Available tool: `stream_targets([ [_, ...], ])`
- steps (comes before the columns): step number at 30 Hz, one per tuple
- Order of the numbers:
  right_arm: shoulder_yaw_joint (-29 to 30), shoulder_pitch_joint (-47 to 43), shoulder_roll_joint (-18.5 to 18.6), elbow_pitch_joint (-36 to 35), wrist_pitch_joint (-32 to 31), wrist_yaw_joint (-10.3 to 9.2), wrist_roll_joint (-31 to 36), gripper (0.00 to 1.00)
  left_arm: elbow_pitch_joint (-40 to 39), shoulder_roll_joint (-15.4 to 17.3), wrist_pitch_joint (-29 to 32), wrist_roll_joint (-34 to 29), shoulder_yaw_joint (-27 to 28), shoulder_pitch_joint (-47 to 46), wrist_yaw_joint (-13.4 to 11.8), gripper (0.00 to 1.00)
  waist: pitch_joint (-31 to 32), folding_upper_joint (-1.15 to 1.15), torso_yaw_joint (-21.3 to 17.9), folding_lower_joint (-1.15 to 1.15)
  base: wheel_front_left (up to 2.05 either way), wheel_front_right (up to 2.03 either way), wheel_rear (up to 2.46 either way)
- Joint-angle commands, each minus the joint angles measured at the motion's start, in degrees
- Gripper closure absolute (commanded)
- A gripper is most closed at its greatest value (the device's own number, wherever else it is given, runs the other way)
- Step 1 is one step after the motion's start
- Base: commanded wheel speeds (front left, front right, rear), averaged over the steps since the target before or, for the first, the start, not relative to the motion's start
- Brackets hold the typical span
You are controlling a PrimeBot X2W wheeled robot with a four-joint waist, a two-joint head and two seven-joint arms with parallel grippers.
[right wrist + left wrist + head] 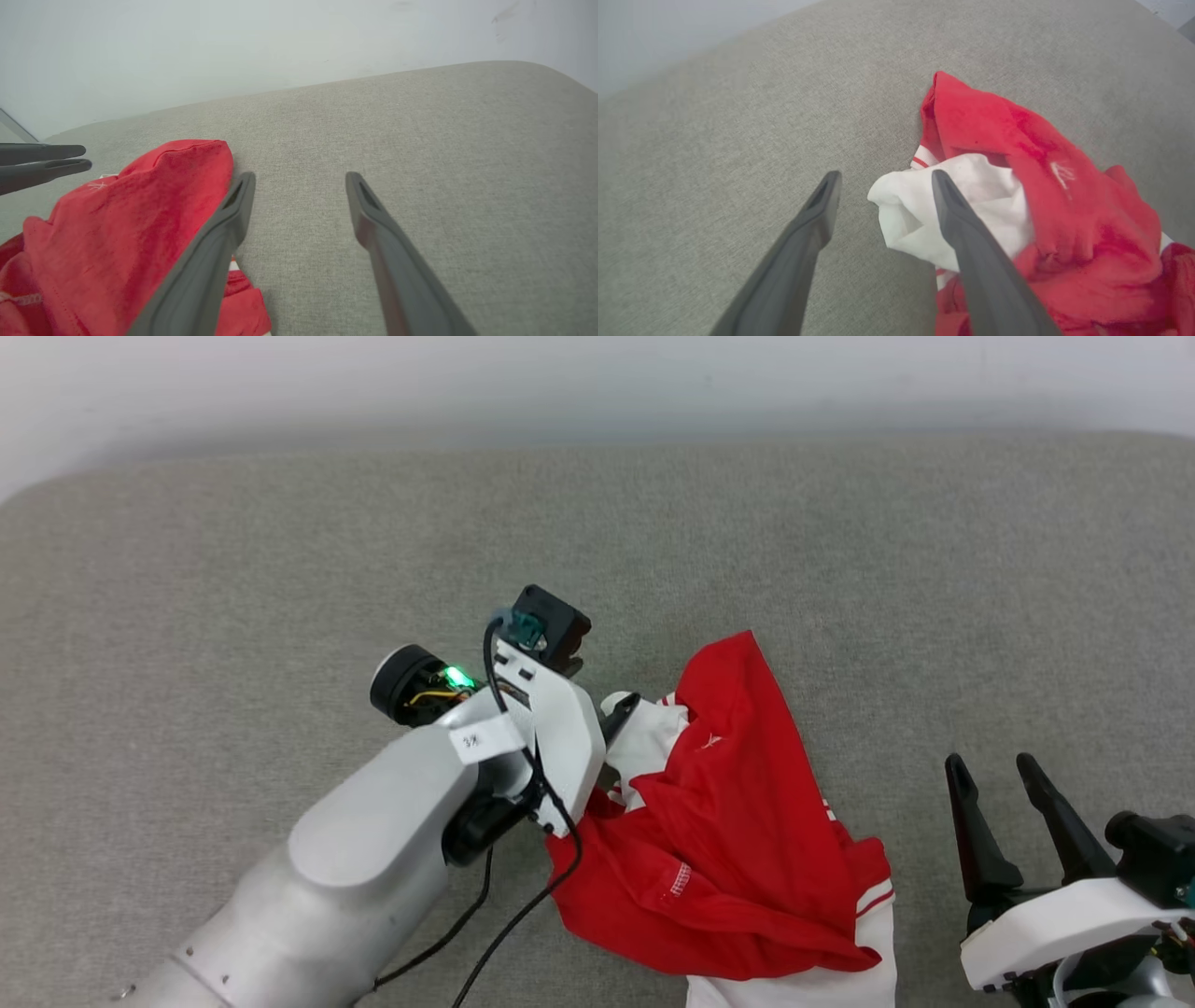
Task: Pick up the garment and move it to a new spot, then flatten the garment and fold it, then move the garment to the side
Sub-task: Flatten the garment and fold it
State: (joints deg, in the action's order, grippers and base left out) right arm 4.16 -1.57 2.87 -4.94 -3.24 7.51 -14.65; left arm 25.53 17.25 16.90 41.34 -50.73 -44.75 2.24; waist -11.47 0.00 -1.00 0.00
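left gripper (885, 176) is open, red t-shirt (1045, 196) by its right finger. go lower so both fingers hug the white sleeve (906, 219), then squeeze. right gripper (299, 176) is open too

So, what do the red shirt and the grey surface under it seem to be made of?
The garment: soft matte knit fabric, perhaps cotton; it crumples in loose folds and shows stitched hems. The surface: matte grey woven cloth, like upholstery, with a fine visible weave; what lies under it cannot be told.
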Motion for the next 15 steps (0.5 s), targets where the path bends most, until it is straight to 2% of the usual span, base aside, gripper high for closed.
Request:
stream_targets([
  [1,0.07,0.77,0.02,0.09,0.32,-0.04,0.06,0.00,0.46,-0.26,0.35,0.13,-0.15,-0.52,0.25,0.00,-1.33,0.00,-0.76,0.00,0.00,0.00,0.00],
  [5,-0.32,1.77,0.02,0.34,0.75,-0.04,-0.22,0.00,4.91,-0.83,4.07,0.88,-1.52,-3.31,2.41,0.00,-3.40,0.00,-1.89,0.00,0.00,0.00,0.00],
  [12,-0.62,2.88,0.01,0.89,1.50,-0.04,-0.37,0.00,12.04,-2.07,9.60,0.41,-6.42,-5.80,4.56,0.00,-5.48,0.00,-3.11,0.00,0.00,0.00,0.00],
  [13,-0.65,2.89,0.01,0.98,1.64,-0.04,-0.38,0.00,13.08,-2.32,10.54,0.42,-7.34,-5.59,4.78,0.17,-5.58,0.00,-3.17,0.00,0.00,0.00,0.00],
  [14,-0.66,2.82,0.01,1.03,1.73,-0.04,-0.39,0.00,13.88,-2.48,11.51,0.43,-8.53,-5.29,4.86,0.42,-5.66,0.00,-3.24,0.00,0.00,0.00,0.00],
  [15,-0.68,2.77,0.01,1.13,1.83,-0.04,-0.41,0.00,14.35,-2.62,11.47,0.31,-9.25,-5.24,5.02,0.72,-5.73,0.00,-3.31,0.00,0.00,0.00,0.00],
])
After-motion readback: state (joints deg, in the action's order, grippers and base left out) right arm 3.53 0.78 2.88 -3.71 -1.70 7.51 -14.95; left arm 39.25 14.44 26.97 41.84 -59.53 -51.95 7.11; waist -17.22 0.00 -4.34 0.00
